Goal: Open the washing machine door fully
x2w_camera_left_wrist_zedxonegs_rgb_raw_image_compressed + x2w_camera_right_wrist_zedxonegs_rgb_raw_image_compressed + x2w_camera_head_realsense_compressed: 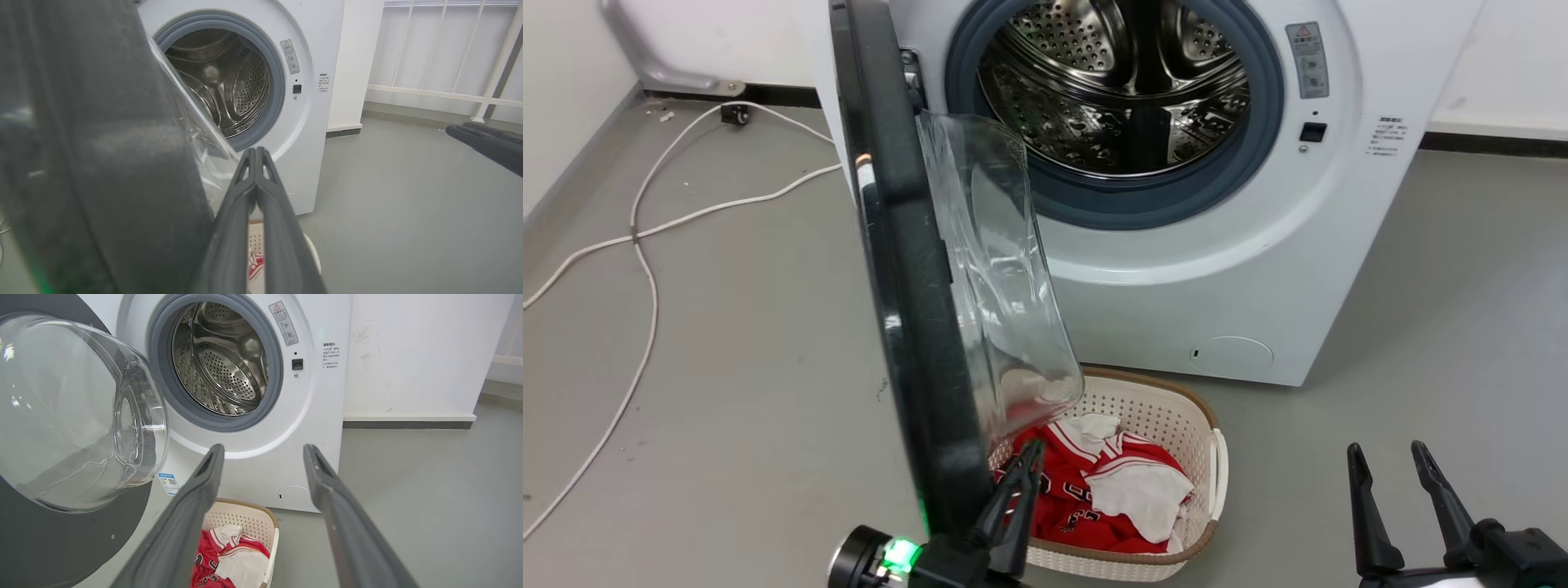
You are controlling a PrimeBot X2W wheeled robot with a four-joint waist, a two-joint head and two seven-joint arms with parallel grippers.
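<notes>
Jaws of the left gripper (1033, 451) are pressed together on nothing, just beside the inner face of the washing machine door (907, 269); the right gripper (1385, 457) is spread and empty, well apart from the machine; the door juts roughly square from the washing machine (1201, 269), leaving the drum mouth (1115, 90) bare; some outward swing probably remains; a laundry basket (1152, 412) sits before the machine.

The black-rimmed washing machine door (907, 269) with its clear glass bowl stands swung out, left of the white washing machine (1225, 269)'s bare steel drum.
</notes>
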